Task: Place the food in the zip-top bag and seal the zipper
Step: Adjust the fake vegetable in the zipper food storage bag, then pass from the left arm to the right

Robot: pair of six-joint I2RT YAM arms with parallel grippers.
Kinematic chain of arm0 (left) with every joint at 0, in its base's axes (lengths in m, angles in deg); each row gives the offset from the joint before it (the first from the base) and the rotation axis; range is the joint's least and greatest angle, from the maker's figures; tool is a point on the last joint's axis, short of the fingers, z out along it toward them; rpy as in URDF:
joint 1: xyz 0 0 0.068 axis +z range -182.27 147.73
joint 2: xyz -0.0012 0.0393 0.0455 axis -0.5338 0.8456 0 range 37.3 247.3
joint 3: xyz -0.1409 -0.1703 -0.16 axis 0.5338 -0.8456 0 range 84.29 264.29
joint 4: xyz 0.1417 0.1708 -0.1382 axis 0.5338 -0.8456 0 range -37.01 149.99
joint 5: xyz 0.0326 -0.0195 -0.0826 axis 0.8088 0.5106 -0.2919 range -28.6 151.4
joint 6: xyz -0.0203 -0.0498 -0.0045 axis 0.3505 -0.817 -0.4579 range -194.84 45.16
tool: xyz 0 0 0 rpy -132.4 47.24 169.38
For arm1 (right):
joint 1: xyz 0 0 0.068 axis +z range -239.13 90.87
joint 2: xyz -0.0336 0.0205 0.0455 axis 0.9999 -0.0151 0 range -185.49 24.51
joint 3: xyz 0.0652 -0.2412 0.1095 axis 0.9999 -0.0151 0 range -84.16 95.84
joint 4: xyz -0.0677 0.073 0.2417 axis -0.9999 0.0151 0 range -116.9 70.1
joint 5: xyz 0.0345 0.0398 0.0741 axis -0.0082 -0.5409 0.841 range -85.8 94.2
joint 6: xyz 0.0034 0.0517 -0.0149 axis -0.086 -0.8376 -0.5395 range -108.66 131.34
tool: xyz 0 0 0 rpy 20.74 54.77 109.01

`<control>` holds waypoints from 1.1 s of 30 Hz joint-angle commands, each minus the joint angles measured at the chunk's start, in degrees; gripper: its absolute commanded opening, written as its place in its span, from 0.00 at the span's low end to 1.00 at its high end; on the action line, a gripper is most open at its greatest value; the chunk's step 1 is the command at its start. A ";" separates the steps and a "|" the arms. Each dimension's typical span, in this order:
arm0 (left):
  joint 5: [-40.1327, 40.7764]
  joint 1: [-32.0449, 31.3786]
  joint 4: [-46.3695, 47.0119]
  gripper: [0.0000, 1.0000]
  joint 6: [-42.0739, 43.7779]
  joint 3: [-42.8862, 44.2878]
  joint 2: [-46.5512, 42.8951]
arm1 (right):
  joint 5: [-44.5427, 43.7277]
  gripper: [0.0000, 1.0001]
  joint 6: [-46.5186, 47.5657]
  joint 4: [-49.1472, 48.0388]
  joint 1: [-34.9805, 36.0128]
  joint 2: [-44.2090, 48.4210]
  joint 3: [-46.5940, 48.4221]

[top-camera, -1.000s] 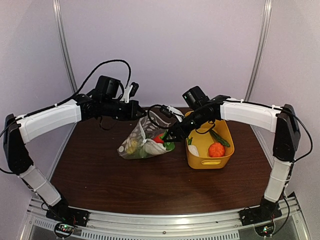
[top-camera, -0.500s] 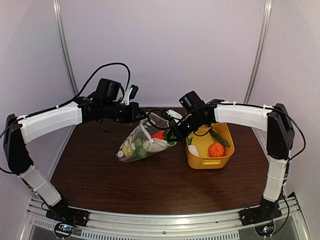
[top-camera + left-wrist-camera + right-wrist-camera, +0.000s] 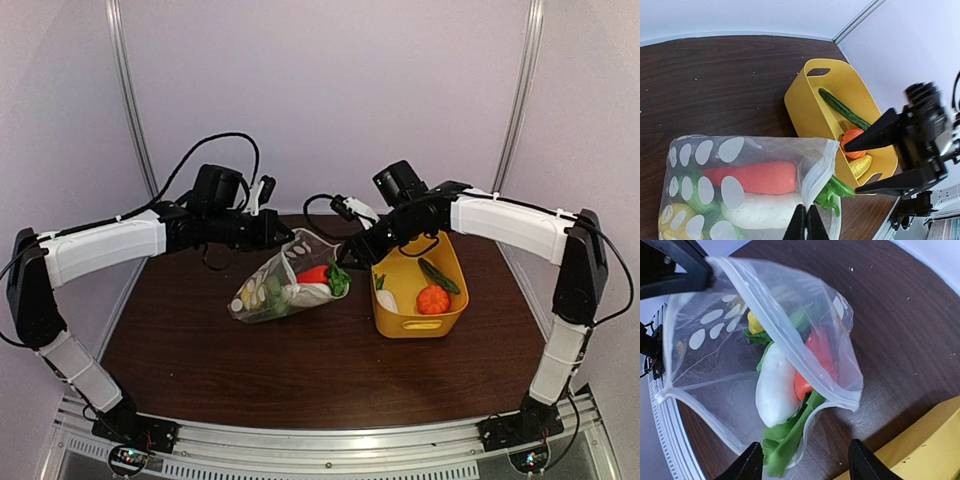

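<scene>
Item: zip-top bag (image 3: 285, 285), mid-table, just left of the yellow basket (image 3: 445, 322).
Handling: likely limp, slippery film, sagging under white radish (image 3: 775, 390) and leafy greens (image 3: 787, 440).
Best hold: the zipper (image 3: 790, 342) strip, probably its firmest edge.
Left gripper (image 3: 804, 222): jaws pressed together, pinching the mouth rim.
Right gripper (image 3: 358, 255): jaws spread, empty, beside the mouth.

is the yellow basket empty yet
No, a green cucumber and an orange piece lie inside the yellow basket.
</scene>
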 commanded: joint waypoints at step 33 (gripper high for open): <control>-4.26 0.28 5.47 0.00 -4.89 1.06 -1.01 | -0.14 0.53 -3.44 -4.12 0.40 -6.89 -0.66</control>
